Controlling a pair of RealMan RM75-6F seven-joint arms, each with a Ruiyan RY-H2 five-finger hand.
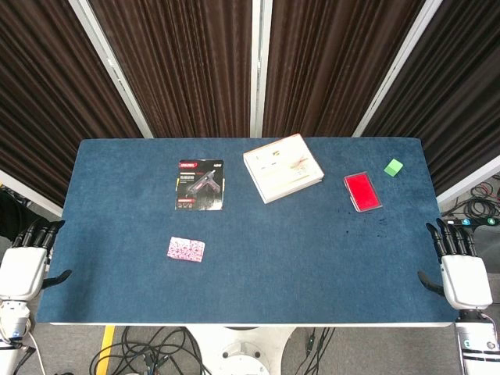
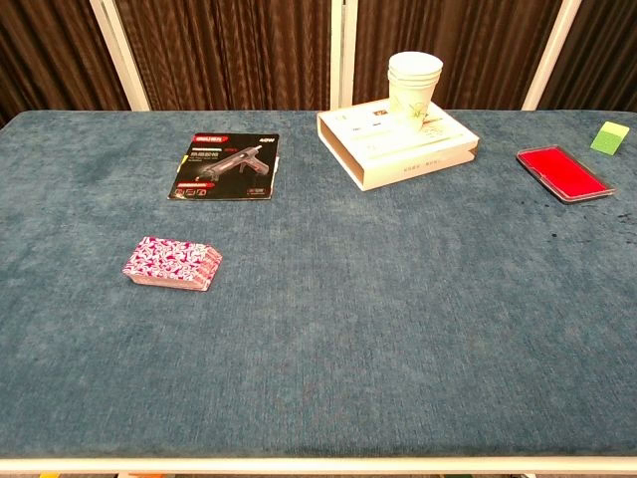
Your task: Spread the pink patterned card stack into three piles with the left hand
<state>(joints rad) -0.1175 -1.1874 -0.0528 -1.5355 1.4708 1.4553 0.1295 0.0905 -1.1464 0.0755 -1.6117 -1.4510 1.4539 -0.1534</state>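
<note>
So the dark fingers (image 1: 41, 231) of the left hand (image 1: 23, 269) are spread apart and hold nothing; the white-backed hand rests just off the left edge of the blue felt-covered table (image 1: 297, 258), well to the left of the pink patterned card stack (image 1: 186, 249). The right hand (image 1: 462, 273) lies the same way off the table's right edge, far from the stack, fingers (image 1: 449, 234) splayed and empty.

The card stack sits as a single neat pile on the felt, untouched, in the left-front part of the table. Beyond the stack lies a flat black glue-gun package (image 1: 200, 185). Further right of that package is a cream-coloured flat cardboard box (image 1: 283, 167); the chest view shows stacked white paper cups (image 2: 414, 86) standing on it. Right of the box rests a red rectangular pad in a clear case (image 1: 362, 191), and beyond it a small green block (image 1: 393, 166).
</note>
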